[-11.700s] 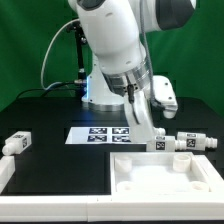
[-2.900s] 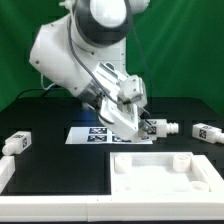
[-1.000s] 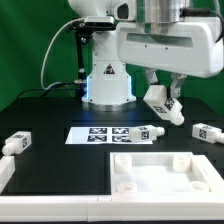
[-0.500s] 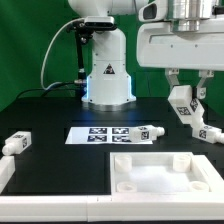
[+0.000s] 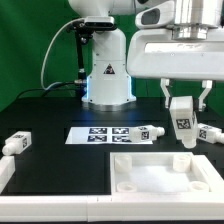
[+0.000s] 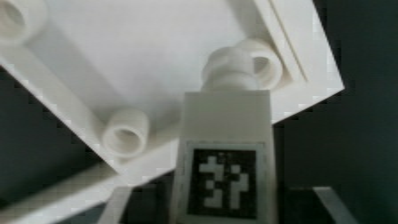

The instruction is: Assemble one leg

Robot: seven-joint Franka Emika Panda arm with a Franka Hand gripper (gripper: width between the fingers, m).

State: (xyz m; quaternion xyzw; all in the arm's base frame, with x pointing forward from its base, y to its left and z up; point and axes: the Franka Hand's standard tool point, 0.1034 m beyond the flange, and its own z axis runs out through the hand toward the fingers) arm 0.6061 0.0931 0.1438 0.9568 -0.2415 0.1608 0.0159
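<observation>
My gripper is shut on a white leg with a black-and-white tag, holding it upright above the far right corner of the large white tray-like part. In the wrist view the held leg points down towards a round socket post in the tray's corner; a second post shows nearby. Other legs lie on the table: one at the exterior view's left, one on the marker board's right end, one at the exterior view's right.
The marker board lies on the black table behind the tray. The robot base stands at the back before a green backdrop. A white piece sits at the front edge at the exterior view's left.
The gripper picked a leg off the table, lifted it, carried it to the exterior view's right, and turned it from tilted to upright over the tray's far right corner.
</observation>
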